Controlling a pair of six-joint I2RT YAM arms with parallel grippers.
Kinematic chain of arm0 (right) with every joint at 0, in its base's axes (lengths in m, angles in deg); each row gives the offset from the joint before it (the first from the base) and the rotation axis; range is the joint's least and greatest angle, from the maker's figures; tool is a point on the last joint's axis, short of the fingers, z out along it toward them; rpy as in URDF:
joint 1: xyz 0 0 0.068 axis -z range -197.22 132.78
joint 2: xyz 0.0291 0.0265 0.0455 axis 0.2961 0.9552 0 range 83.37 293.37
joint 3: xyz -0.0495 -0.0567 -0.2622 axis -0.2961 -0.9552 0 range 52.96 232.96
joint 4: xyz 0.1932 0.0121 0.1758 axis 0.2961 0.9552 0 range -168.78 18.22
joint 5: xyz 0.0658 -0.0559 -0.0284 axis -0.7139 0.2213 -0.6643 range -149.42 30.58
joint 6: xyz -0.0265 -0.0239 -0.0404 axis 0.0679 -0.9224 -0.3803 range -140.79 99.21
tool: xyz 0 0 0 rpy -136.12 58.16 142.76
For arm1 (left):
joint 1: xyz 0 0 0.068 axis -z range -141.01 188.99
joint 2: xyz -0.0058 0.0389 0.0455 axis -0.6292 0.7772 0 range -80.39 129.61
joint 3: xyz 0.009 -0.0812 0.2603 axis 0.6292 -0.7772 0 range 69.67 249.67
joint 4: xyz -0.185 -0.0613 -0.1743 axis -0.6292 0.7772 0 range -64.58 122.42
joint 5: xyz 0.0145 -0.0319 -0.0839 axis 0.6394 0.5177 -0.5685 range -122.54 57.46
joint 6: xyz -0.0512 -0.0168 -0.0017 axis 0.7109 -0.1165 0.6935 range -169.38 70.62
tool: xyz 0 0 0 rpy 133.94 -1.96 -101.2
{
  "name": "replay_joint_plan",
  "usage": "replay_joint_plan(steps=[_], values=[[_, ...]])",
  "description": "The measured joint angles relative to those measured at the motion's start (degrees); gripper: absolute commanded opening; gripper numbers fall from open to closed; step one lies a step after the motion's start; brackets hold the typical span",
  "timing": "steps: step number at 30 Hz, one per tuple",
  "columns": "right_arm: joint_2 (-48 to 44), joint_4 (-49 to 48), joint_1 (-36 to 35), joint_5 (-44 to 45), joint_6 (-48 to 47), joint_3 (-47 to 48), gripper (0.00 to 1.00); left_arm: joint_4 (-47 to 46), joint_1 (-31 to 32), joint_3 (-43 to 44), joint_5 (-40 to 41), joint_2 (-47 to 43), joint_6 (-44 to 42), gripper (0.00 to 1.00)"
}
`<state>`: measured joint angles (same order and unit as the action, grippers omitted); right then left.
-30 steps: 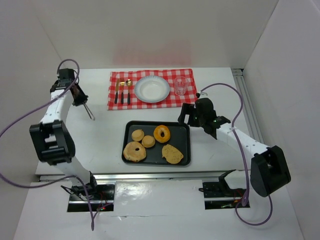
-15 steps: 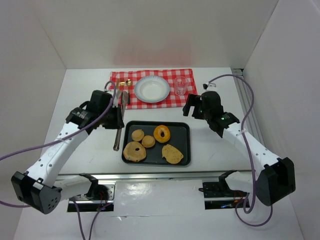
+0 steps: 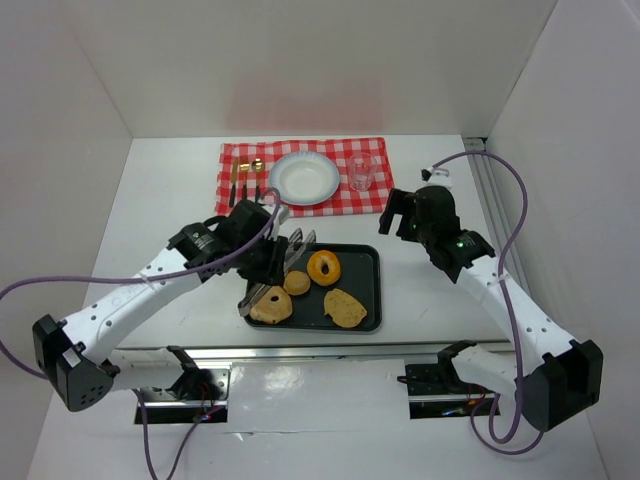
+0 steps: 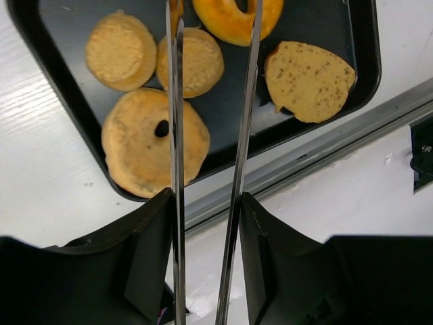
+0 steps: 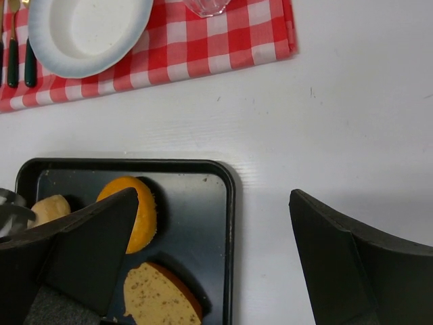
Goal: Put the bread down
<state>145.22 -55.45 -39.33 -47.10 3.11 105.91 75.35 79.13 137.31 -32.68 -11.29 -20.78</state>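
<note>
A black tray (image 3: 365, 262) holds several breads: a large flat bagel (image 3: 270, 307), two small round buns (image 3: 297, 283), an orange doughnut (image 3: 323, 267) and a seeded slice (image 3: 345, 308). My left gripper (image 3: 266, 266) is partly open around metal tongs (image 3: 291, 249) and holds them above the tray's left half. In the left wrist view the tongs (image 4: 177, 135) run between my fingers (image 4: 152, 264), their two blades apart, over the bagel (image 4: 139, 145) and a bun (image 4: 199, 61). My right gripper (image 3: 400, 215) is open and empty, above the table by the tray's far right corner (image 5: 226, 177).
A red checked cloth (image 3: 340, 195) at the back carries a white plate (image 3: 305, 178), a clear glass (image 3: 361, 171) and cutlery (image 3: 245, 182). White walls stand on three sides. The metal rail (image 3: 320, 352) runs along the near edge.
My left arm has swung from the far back left to over the tray, carrying the tongs. My right gripper has drifted a little to the right and back.
</note>
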Motion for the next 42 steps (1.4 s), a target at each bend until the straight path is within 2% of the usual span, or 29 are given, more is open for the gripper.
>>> replay_joint_plan(steps=[5,10,27,32,38,39,42], values=[[-0.63,0.52,0.02,0.44,0.0,0.0,1.0,-0.42,3.48,1.29,1.01,3.91,3.04,0.53],[-0.7,1.11,0.02,0.44,0.04,0.07,1.0,-0.87,3.93,1.29,3.5,5.79,5.9,0.65],[-0.66,1.62,0.02,-0.68,0.35,0.09,1.0,-3.1,3.96,2.78,5.53,12.28,6.6,0.65],[-0.61,1.62,0.02,-1.18,0.68,0.09,1.0,-5.09,3.96,2.78,4.92,14.12,6.43,0.6],[-0.48,1.62,0.02,-1.18,0.7,0.09,1.0,-3.76,4.13,3.58,4.15,18.34,6.25,0.6],[-0.48,1.6,0.02,-1.18,0.68,0.09,1.0,-3.26,4.24,4.07,4.15,18.64,6.25,0.57],[-0.48,1.6,0.02,-1.18,0.94,0.07,1.0,-2.89,4.44,5.18,3.43,18.82,6.05,0.35]])
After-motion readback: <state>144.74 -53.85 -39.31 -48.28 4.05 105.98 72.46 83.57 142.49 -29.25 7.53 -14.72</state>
